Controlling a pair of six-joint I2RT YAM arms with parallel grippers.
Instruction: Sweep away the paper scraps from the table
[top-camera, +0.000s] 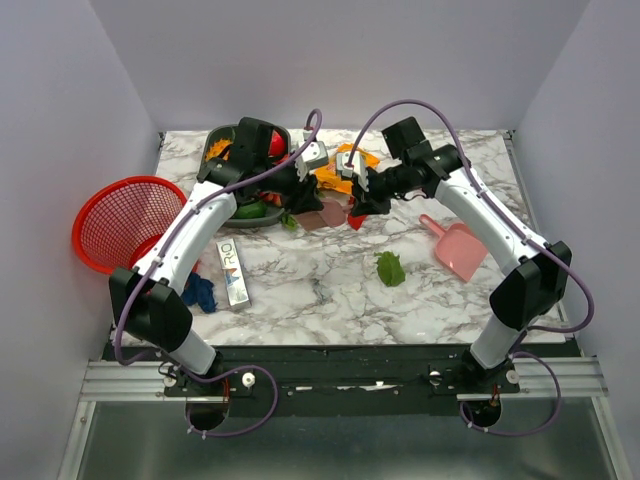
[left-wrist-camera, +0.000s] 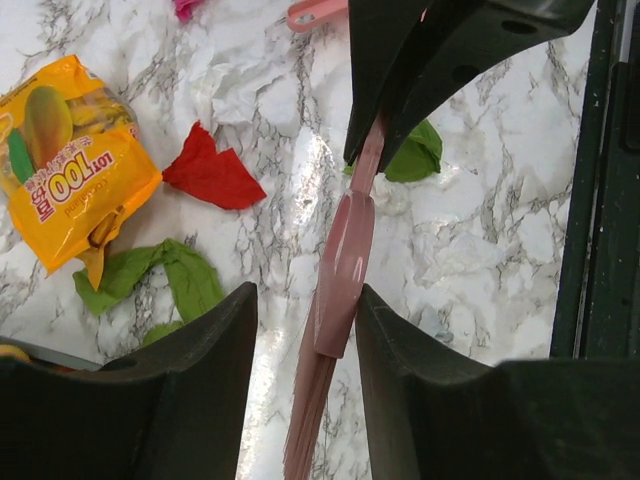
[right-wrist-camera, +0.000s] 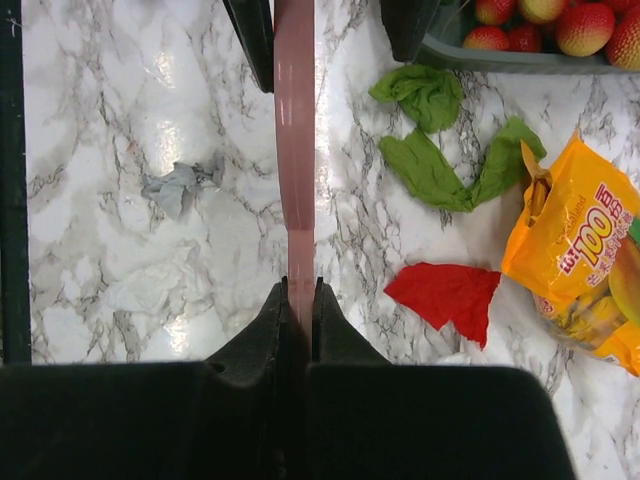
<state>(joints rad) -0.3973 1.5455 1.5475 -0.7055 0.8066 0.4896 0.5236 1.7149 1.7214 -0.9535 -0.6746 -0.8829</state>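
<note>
- All three views showed a green paper scrap (top-camera: 390, 268) lying loose on the table (top-camera: 330, 300).
- The right wrist view showed the right gripper (right-wrist-camera: 298, 292) clamped on the pink brush (right-wrist-camera: 295, 130), with a grey scrap (right-wrist-camera: 175, 188) beside it.
- The left wrist view showed the left gripper (left-wrist-camera: 303, 305) with its fingers apart around the brush, and a red scrap (left-wrist-camera: 212, 172) beyond.

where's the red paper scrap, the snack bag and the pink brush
red paper scrap (right-wrist-camera: 445, 298), right wrist view, middle of the crumpled sheet
snack bag (right-wrist-camera: 565, 250), right wrist view, orange front beside the print
pink brush (right-wrist-camera: 294, 150), right wrist view, flat handle just ahead of the jaws
</note>
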